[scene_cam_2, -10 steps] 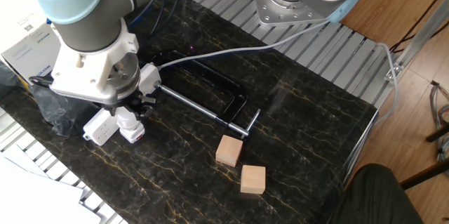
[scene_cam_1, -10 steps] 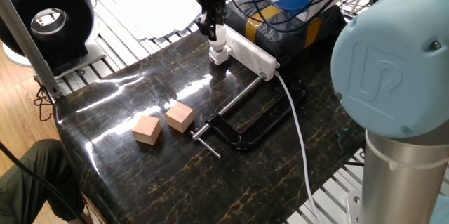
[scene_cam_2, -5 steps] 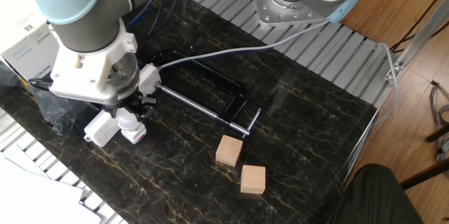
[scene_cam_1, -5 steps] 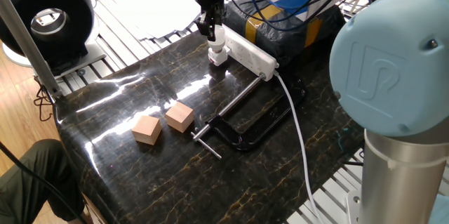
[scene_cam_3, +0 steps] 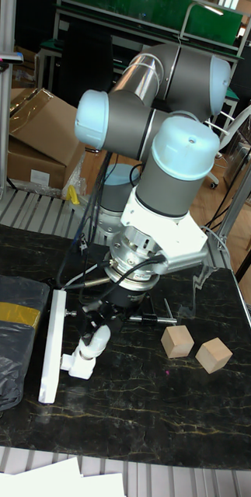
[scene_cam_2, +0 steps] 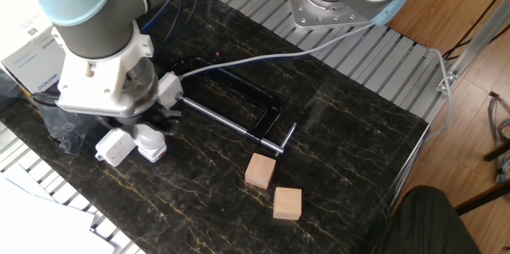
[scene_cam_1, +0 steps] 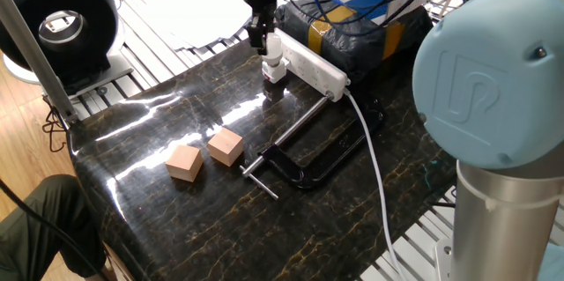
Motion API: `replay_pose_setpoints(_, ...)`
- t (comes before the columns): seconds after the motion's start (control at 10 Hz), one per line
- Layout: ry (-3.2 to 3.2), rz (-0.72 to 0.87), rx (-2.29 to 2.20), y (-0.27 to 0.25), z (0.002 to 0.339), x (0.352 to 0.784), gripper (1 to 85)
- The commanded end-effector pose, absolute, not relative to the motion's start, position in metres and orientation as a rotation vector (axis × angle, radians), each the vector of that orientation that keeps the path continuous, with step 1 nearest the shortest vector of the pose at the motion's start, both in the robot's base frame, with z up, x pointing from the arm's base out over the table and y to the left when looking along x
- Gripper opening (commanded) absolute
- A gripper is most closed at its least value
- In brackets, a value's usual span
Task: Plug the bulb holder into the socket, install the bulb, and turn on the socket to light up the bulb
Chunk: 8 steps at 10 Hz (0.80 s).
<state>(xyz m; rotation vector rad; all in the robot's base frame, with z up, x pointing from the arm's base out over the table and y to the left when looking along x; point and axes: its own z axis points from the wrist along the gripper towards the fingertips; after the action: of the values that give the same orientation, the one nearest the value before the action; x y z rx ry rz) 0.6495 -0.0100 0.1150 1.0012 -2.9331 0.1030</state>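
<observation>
The black two-finger gripper (scene_cam_1: 267,40) points straight down at the near end of the long white rectangular power strip (scene_cam_1: 313,66), with the small white globe-shaped bulb (scene_cam_1: 274,45) right at its fingertips. The fingers have let the bulb go, though in one fixed view the bulb sits half against the finger, and in the other fixed view the robot's broad white wrist flange (scene_cam_2: 102,79) covers the fingers entirely.

Directly under the gripper the bulb stands upright in the small white cube-shaped bulb holder (scene_cam_1: 276,71), which sits against the end of the strip; a red mark shows low on the holder (scene_cam_2: 151,150) in the other fixed view. The holder's threaded opening is hidden by the bulb, and the strip's switch is too small to make out.

The strip's thick white cable (scene_cam_1: 377,166) runs away from the gripper toward the table's edge. Beside the strip lies a black metal C-clamp (scene_cam_1: 304,153) with its silver screw. Well apart from the gripper, two tan wooden cubes (scene_cam_1: 184,163) (scene_cam_1: 225,147) rest side by side on the dark marbled tabletop (scene_cam_1: 185,219). Behind the strip sits a black plastic-wrapped bundle with yellow tape (scene_cam_1: 361,27), partly cut off by the arm's large grey-blue joint.
</observation>
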Motion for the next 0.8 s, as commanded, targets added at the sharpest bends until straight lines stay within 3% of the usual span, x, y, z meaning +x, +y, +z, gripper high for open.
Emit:
replay_pose_setpoints(0.0, -2.906, 0.119, 1.125, -0.011, 0.117, 0.657, 64.3)
replay_pose_setpoints(0.7, -2.844, 0.158, 1.245, 0.017, 0.151, 0.671, 64.0)
